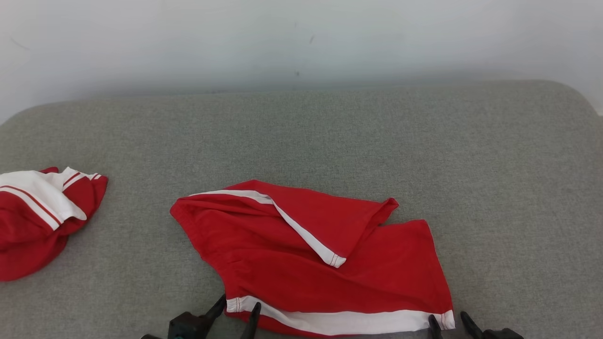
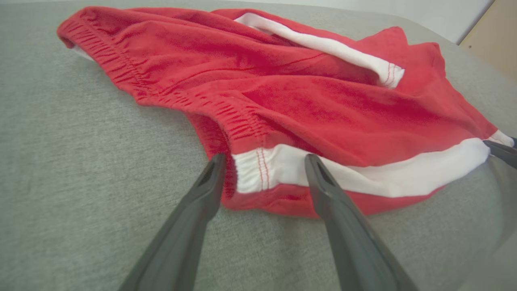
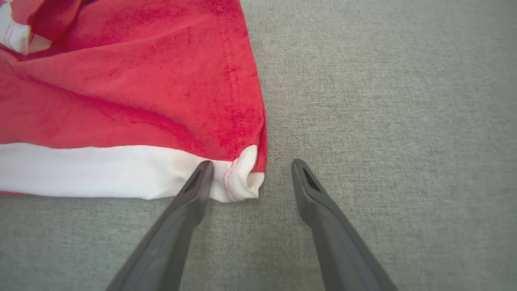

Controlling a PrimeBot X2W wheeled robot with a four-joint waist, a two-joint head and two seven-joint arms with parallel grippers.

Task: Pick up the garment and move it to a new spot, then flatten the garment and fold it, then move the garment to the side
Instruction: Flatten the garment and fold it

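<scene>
On grey surface [image 1: 301, 132]: red garment [image 1: 292, 263] | left end effector [image 1: 239, 302] apart | right end effector [image 1: 448, 316] apart

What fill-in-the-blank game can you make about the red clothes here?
The middle garment lies on a ____ surface. Its near edge carries a ____ stripe. The left pincer and right pincer both stand ____. The other garment lies at the robot's ____.
Missing: grey, white, open, left.
</scene>
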